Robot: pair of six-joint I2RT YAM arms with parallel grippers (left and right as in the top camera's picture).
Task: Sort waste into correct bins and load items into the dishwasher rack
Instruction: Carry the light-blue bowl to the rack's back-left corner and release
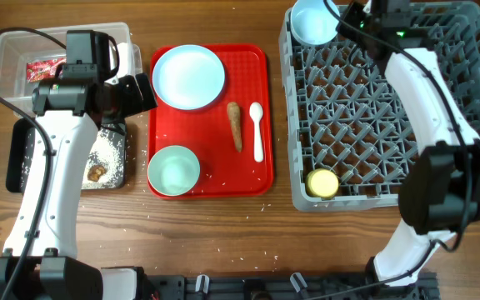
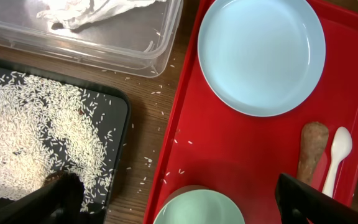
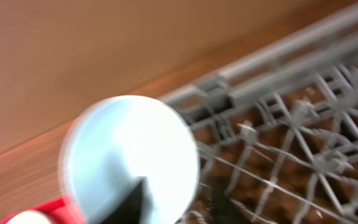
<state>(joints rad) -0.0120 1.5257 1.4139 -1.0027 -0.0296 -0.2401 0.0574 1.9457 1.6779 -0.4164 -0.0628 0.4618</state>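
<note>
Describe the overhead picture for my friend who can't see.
A red tray in the middle holds a pale blue plate, mint green bowl, brown stick and white spoon. A grey rack on the right holds a pale bowl and yellow cup. Left: clear tub, black tray.

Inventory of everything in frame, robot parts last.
dishwasher rack: 1, grey, right
pale bowl: 1, blue-white, rack far-left corner
cup: 1, yellow, rack near-left corner
red tray: 1, red, centre
plate: 1, pale blue, red tray
mint bowl: 1, green, red tray
stick: 1, brown, red tray
spoon: 1, white, beside stick
tub: 1, clear, far left
wrapper: 1, red-and-white, in tub
paper: 1, white, in tub
black tray: 1, black, beside tub
rice: many, white, black tray and table
lump: 1, brown, black tray
left fingers: 2, black, open, near tub
right fingers: 1 seen, black, over pale bowl
</note>
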